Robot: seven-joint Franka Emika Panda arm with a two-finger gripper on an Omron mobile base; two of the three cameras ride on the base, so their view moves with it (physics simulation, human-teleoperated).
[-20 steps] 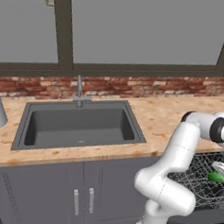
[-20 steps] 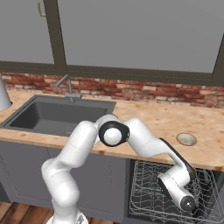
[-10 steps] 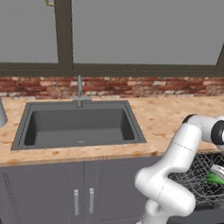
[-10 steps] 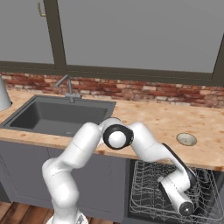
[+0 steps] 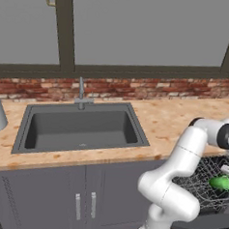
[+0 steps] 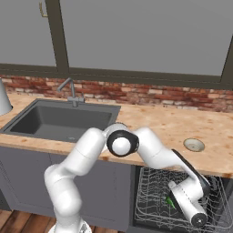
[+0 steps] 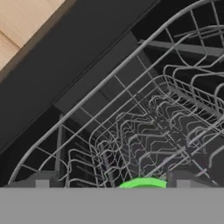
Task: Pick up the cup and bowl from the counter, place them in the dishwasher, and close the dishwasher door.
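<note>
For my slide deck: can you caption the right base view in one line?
Robot arm reaches into the dishwasher rack with the green cup at its claw; the bowl waits on the counter.

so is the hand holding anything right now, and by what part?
The cup is between the fingers of the hand over the rack; whether it's being held, and if so by which part, can't be told.

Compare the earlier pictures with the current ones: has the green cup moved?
Yes. In the left base view the cup has sunk slightly lower and deeper into the dishwasher's wire rack, away from the counter edge above it.
</note>
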